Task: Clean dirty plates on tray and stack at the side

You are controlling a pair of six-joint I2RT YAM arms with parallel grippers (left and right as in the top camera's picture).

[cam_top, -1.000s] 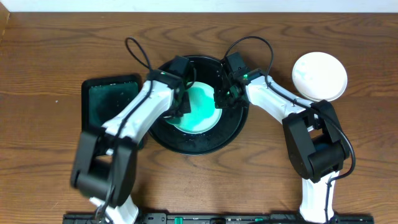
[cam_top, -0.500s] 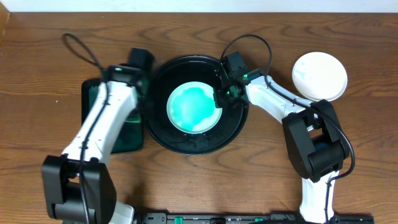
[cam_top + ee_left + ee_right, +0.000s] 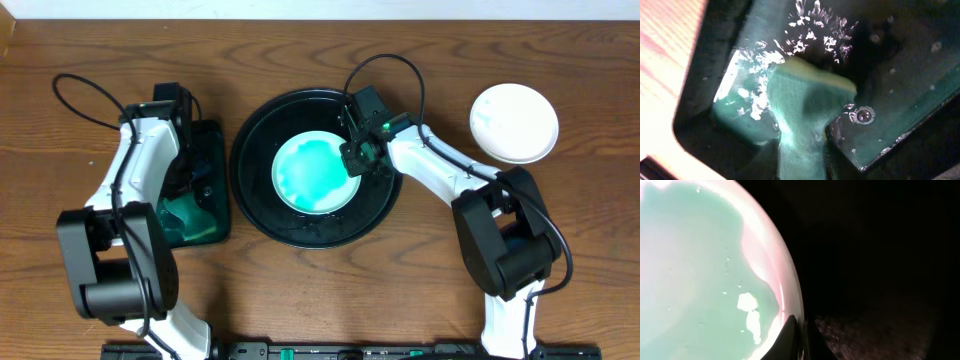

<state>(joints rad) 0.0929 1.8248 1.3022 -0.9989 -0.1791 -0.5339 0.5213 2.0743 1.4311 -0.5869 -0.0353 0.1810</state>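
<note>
Because the right gripper (image 3: 355, 160) clamps only the thin rim of the smeared plate (image 3: 312, 175), that plate could slip free if lifted or tilted. It lies inside the round black tray (image 3: 262, 215), reaching away from the closed jaws. Below the left gripper (image 3: 193, 175), a rectangular tray (image 3: 215, 135) holds greenish water (image 3: 750, 100) and a sponge (image 3: 807, 100); whether those jaws grasp the sponge is unclear. Well beyond the right jaws, a clean white plate (image 3: 513, 122) rests on the table (image 3: 420, 280).

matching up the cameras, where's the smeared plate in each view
overhead: plate at centre, lying in the black tray.
left wrist: not in it.
right wrist: plate fills the left side.
shared landmark: the right gripper at the plate's right rim, seen at bottom centre of the wrist view.
</note>
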